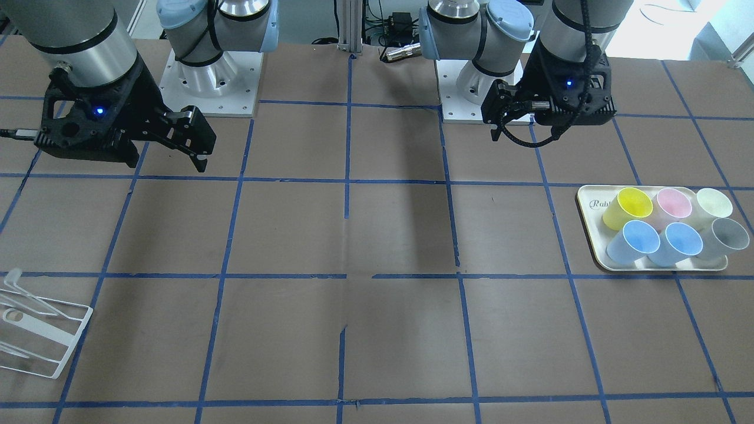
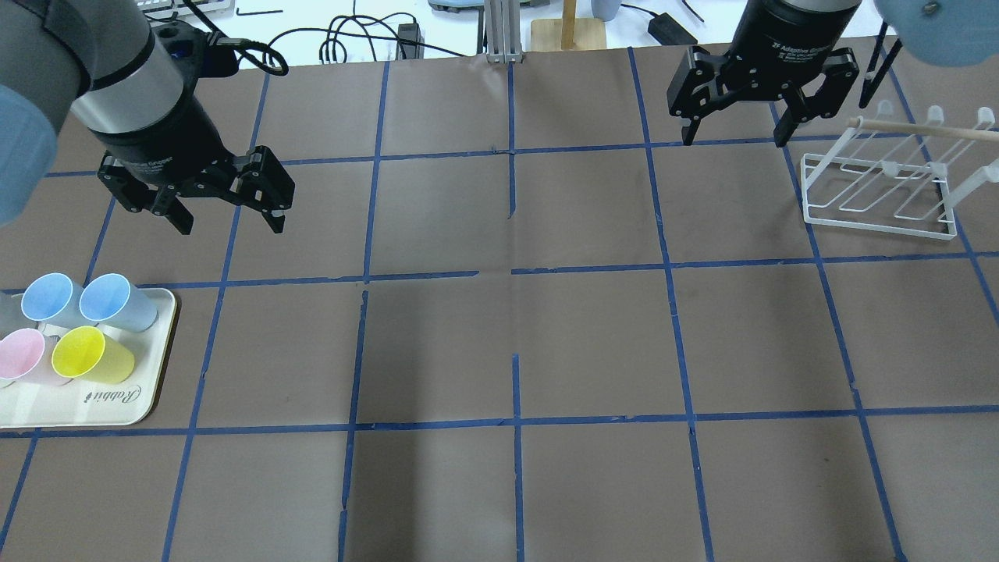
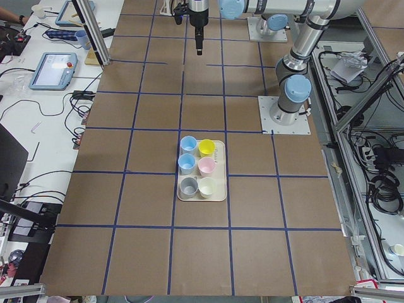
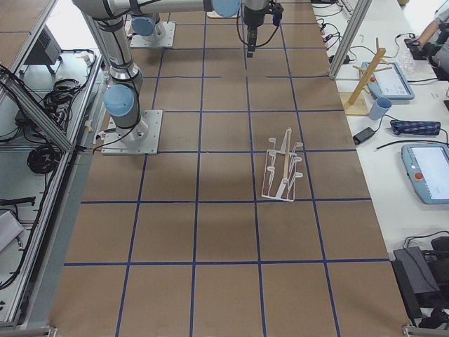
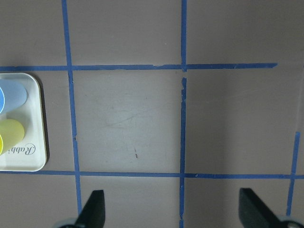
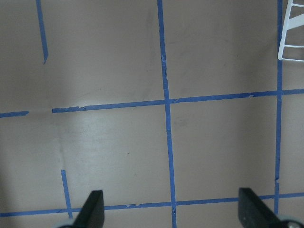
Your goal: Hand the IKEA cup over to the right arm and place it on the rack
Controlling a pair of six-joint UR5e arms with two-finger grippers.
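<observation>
The light-blue IKEA cup (image 2: 117,303) stands mouth-up on a cream tray (image 2: 117,406) at the robot's left end of the brown, blue-taped table (image 2: 515,312). It is just beside a second light-blue cup (image 2: 48,297) of the same shape. A yellow cup (image 2: 86,353) and a pink cup (image 2: 19,353) fill the next row, and the front-facing view adds a grey cup (image 1: 729,235) and a pale cream cup (image 1: 714,203) at the tray's outer end. The left gripper (image 2: 232,226) hangs above bare table near the tray, not touching any cup. Its fingers are spread wide with nothing between them, and its wrist camera catches only the tray's near end, with a blue and a yellow cup, at its left edge. The right gripper (image 2: 733,140) hangs over the table's far right part, likewise spread and empty, just beside the white wire rack (image 2: 878,187) but apart from it. The rack sits on the table at the robot's right end, well apart from the tray, with no cup on its prongs. What looks like a thin wooden rod (image 2: 921,129) runs along its top, though the overhead view leaves that uncertain.
</observation>
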